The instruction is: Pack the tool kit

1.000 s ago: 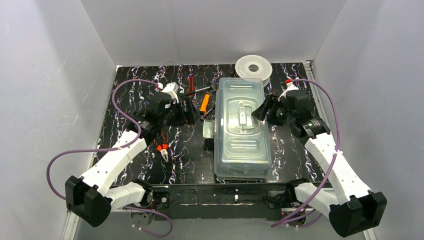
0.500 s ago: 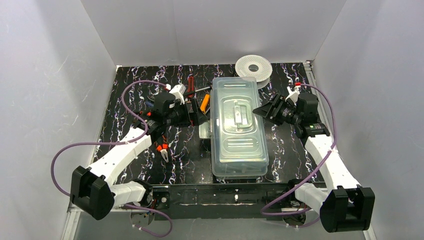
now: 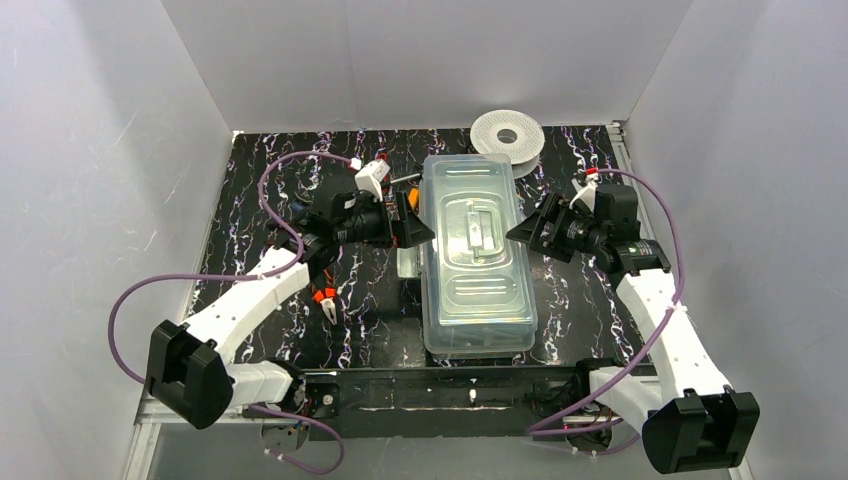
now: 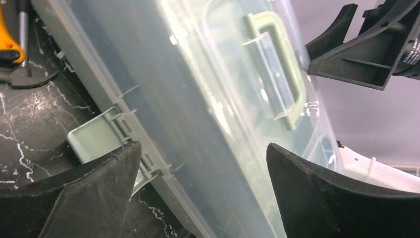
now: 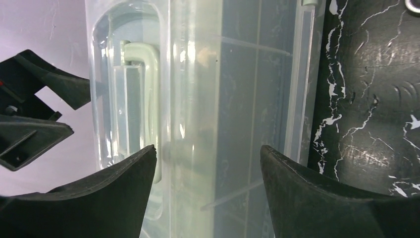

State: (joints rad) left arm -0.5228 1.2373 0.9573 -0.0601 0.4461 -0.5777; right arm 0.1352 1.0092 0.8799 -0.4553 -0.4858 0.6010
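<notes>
The tool kit's pale-green box (image 3: 475,262) with its clear lid on lies lengthwise mid-table. My left gripper (image 3: 415,232) is open at the box's left side, its jaws standing either side of the lid's edge (image 4: 198,99), above a folded-out green latch (image 4: 96,136). My right gripper (image 3: 520,232) faces it, open, at the box's right side (image 5: 237,99). Each wrist view shows the lid's handle (image 5: 146,99) and the opposite gripper beyond it. Orange pliers (image 3: 322,298) lie left of the box. An orange-handled tool (image 4: 7,39) and a steel-shafted hammer (image 3: 405,178) lie behind my left gripper.
A white round spool (image 3: 507,132) stands behind the box at the back wall. White enclosure walls close in the black marbled mat (image 3: 250,210) on three sides. Purple cables loop off both arms.
The box has slid a little left and straightened. My left gripper has moved right, up to the box's left side. The right gripper's jaws have spread wider.
</notes>
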